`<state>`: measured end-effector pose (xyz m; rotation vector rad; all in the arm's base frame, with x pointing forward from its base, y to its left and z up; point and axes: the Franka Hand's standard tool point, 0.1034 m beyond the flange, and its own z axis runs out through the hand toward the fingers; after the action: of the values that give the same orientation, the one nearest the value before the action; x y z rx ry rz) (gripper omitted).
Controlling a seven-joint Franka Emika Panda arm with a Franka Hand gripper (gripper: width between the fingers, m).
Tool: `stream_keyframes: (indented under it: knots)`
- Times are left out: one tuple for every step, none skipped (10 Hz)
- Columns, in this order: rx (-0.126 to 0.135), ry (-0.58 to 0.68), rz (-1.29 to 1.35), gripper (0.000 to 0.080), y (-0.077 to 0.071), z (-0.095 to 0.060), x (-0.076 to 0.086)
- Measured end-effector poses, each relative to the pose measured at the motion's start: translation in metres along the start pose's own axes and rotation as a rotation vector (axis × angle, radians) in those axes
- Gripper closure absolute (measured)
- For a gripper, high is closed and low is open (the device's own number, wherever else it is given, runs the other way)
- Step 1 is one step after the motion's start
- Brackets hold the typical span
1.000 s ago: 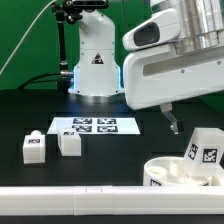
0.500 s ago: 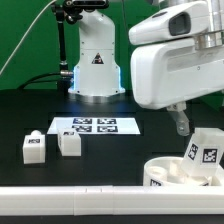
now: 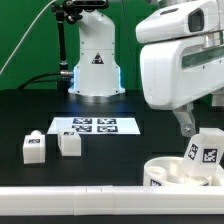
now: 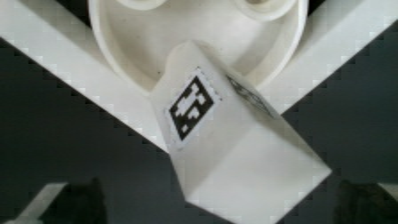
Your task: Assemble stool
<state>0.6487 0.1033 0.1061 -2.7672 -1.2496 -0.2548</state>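
The round white seat (image 3: 170, 173) lies at the front on the exterior view's right. A tagged white leg (image 3: 204, 148) stands tilted on it. Two more small legs (image 3: 34, 147) (image 3: 69, 142) stand on the black table at the left. My gripper (image 3: 188, 124) hangs open just above and beside the tagged leg. In the wrist view the leg (image 4: 228, 125) lies lengthwise between my two dark fingers (image 4: 45, 203), which stand apart from it, with the seat (image 4: 178, 35) behind. Nothing is held.
The marker board (image 3: 95, 126) lies in the middle of the table before the robot base (image 3: 96, 62). A long white border rail (image 3: 70, 205) runs along the front edge. White rail strips (image 4: 54, 45) cross the wrist view beside the seat.
The arm has turned the gripper in place above the tagged leg on the seat. The jaws stay open; no part has moved.
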Motion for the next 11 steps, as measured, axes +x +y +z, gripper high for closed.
stream_keyframes:
  knots:
    - [-0.026, 0.003, -0.118, 0.0151, 0.002, 0.001, 0.000]
    - [-0.043, -0.003, -0.235, 0.0151, 0.001, 0.003, -0.001]
    - [-0.053, -0.015, -0.333, 0.0151, 0.000, 0.004, -0.002]
    - [-0.066, -0.026, -0.444, 0.0151, 0.000, 0.006, 0.000]
    - [-0.076, -0.040, -0.558, 0.0151, -0.001, 0.009, 0.001]
    - [-0.084, -0.051, -0.623, 0.0151, -0.003, 0.013, 0.002]
    - [-0.086, -0.065, -0.692, 0.0151, -0.005, 0.017, 0.002]
    - [-0.086, -0.083, -0.771, 0.0151, -0.005, 0.020, 0.000]
    - [-0.066, -0.105, -0.808, 0.0151, -0.003, 0.023, -0.003]
    - [-0.065, -0.113, -0.855, 0.0151, 0.000, 0.024, -0.003]
    - [-0.064, -0.113, -0.840, 0.0163, 0.000, 0.025, -0.004]
